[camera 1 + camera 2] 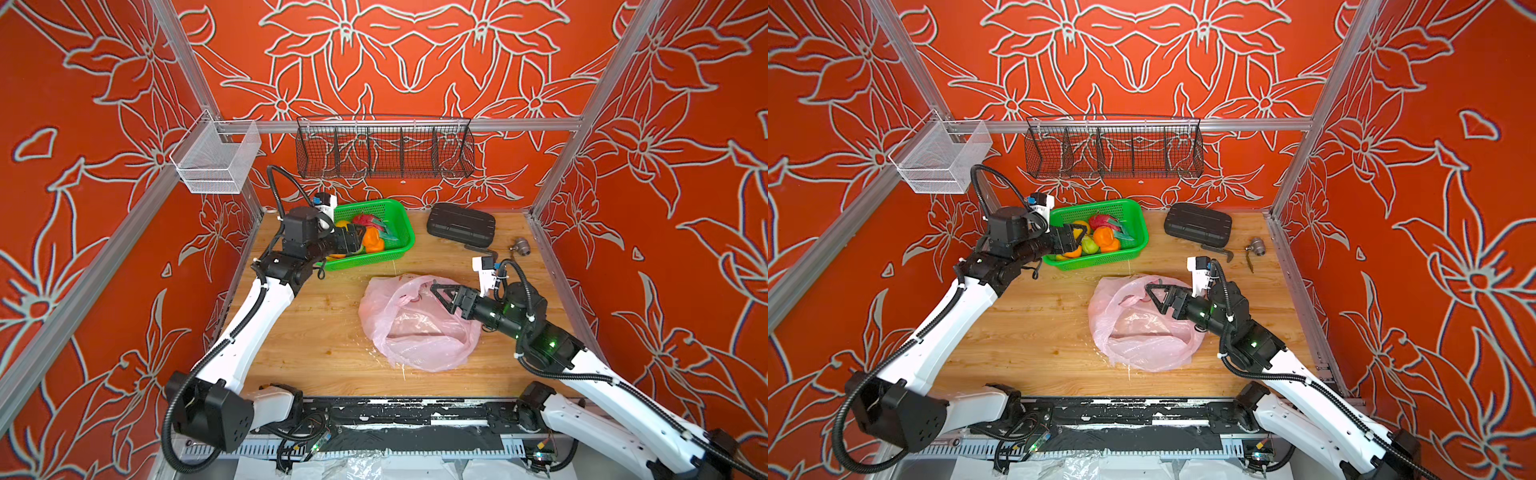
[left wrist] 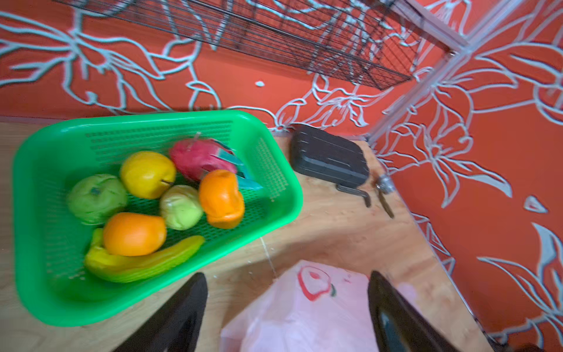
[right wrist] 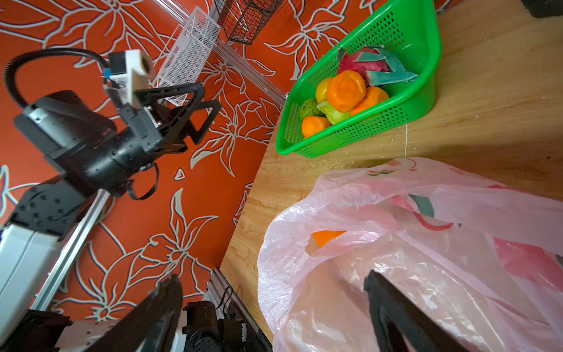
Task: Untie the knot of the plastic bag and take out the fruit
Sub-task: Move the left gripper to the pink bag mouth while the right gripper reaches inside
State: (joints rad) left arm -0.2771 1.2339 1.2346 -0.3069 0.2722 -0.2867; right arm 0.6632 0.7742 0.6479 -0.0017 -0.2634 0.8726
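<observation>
Currently on your wooden table, counted:

- One plastic bag, pale pink, lying slack right of the middle with its mouth open. In the right wrist view you see one lone orange inside it.
- One green basket, far and left of the bag and apart from it. It holds seven pieces: two oranges, two green pear-like fruit, one yellow round fruit, one dragon fruit and one banana.
- One black case, far right.
- One dark bent tool and one metal fitting, just near of the case.
- One black wire rack on the far wall, with five compartments.
- One white mesh bin on the left rail.

Two grippers:

- Your left gripper hangs over the basket's left part, jaws apart and holding nothing.
- Your right gripper is over the bag's far right part, jaws wide apart. You cannot tell whether it touches the plastic.
</observation>
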